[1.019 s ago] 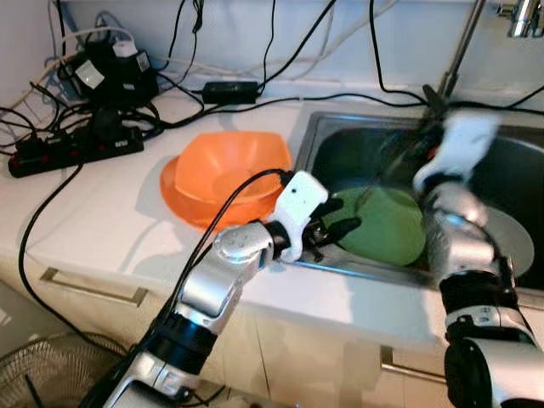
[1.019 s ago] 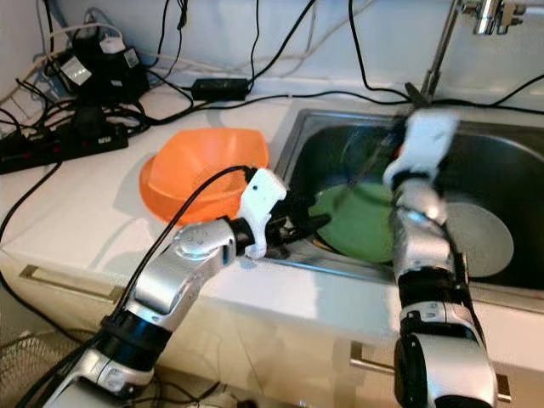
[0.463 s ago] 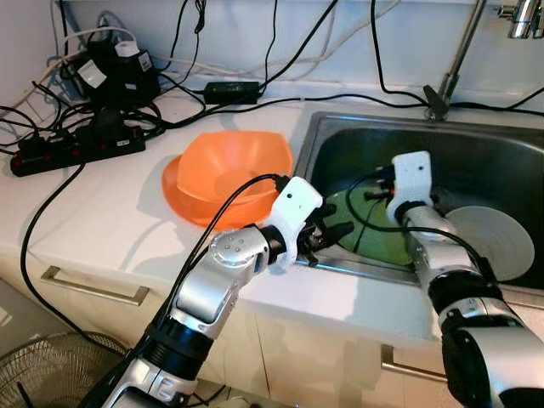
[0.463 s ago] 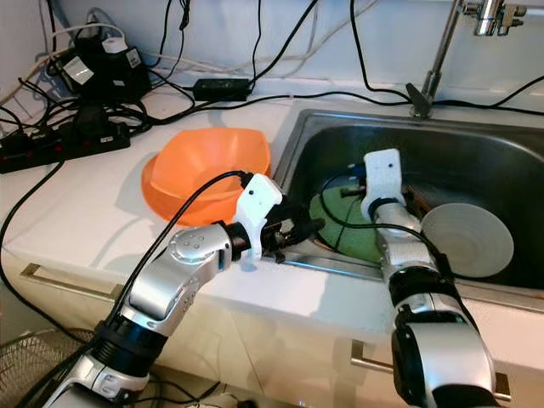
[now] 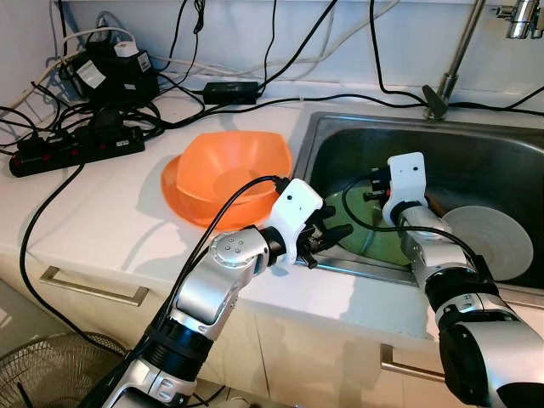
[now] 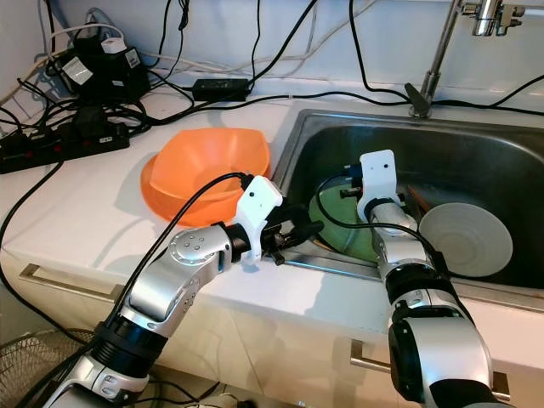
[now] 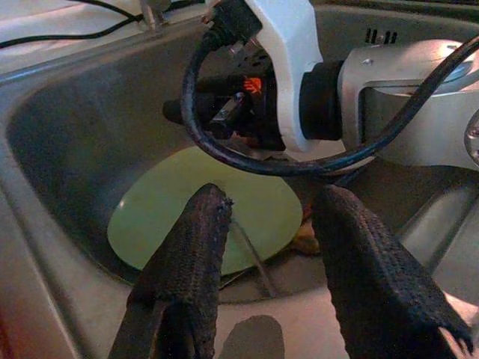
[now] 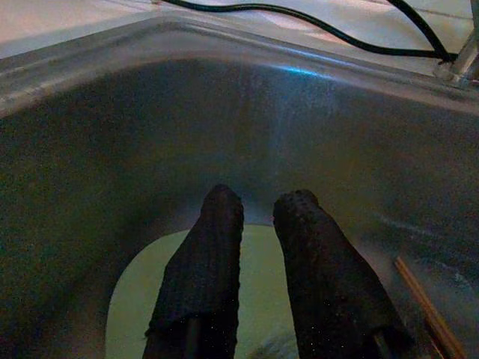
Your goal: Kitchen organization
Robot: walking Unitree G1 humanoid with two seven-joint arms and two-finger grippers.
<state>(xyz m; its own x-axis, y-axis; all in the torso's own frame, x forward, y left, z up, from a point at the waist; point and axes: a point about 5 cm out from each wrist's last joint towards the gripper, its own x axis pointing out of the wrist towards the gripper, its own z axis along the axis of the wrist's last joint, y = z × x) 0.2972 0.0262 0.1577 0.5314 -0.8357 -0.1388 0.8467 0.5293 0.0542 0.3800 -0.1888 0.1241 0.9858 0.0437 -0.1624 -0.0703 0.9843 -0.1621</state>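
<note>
Your left gripper point(image 7: 266, 247) has its fingers spread apart with nothing between them; it hangs at the front-left edge of the sink point(image 5: 476, 136), fingertips reaching over the rim toward the green plate point(image 5: 374, 242). Your right gripper point(image 8: 258, 247) is down inside the basin with its two fingers point(image 8: 202, 269) nearly closed, only a thin gap between them, and they hold nothing; the tips are poised just above the green plate's far part.

The green plate lies on the sink floor near the front-left corner of the basin. Just beside it, toward the right side of the basin, lies a white plate point(image 5: 497, 242). A thin wooden stick point(image 8: 426, 307) lies on the basin floor near the green plate.

On the countertop point(image 5: 93, 212) left of the sink, an orange bowl point(image 5: 225, 174) sits close to the sink's left rim. A black power strip point(image 5: 72, 149) and tangled cables lie along the counter's back-left corner. The faucet point(image 5: 450, 64) rises from the sink's back edge.
</note>
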